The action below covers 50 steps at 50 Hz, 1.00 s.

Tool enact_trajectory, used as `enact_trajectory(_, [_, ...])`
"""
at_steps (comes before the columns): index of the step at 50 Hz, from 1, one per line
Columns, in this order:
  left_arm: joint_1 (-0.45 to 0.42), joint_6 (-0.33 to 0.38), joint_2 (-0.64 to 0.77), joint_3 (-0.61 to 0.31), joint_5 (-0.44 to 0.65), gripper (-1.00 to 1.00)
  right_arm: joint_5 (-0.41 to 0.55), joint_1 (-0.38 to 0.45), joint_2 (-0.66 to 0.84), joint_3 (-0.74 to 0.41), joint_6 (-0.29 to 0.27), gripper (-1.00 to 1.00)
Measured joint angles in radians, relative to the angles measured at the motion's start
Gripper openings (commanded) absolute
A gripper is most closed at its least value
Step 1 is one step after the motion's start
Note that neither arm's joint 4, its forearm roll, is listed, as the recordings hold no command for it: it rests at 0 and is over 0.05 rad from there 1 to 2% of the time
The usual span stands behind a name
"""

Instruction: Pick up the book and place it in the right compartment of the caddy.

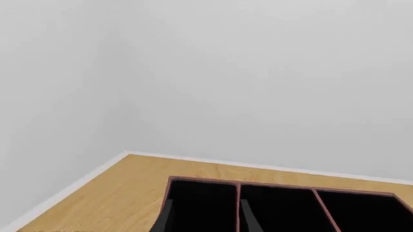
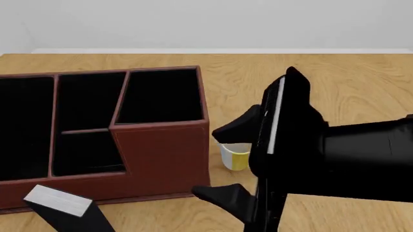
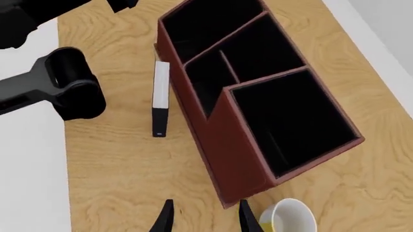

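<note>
Hovering with my right gripper [image 3: 206, 205] spread and empty, I have everything left to do: the book [image 3: 159, 96] sits on the table [image 3: 116, 164] well ahead of my fingertips, against the caddy [image 3: 216, 145]. The right compartment [image 3: 290, 121], just ahead, holds nothing. My left gripper's state I cannot tell. Pale wood, white walls [image 1: 258, 72].

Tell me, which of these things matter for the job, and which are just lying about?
Job: flat black book with white page edge; reddish-brown leather-look caddy; its tall black-lined right compartment.
Lying about: white-and-yellow mug beside the caddy.
</note>
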Motion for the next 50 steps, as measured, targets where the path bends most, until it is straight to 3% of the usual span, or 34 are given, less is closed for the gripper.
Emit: enact_trajectory(50, [0.075, -0.069, 0.000, 0.064, -0.080, 1.00, 0.089, 0.155, 0.555, -0.471, 0.103, 1.00])
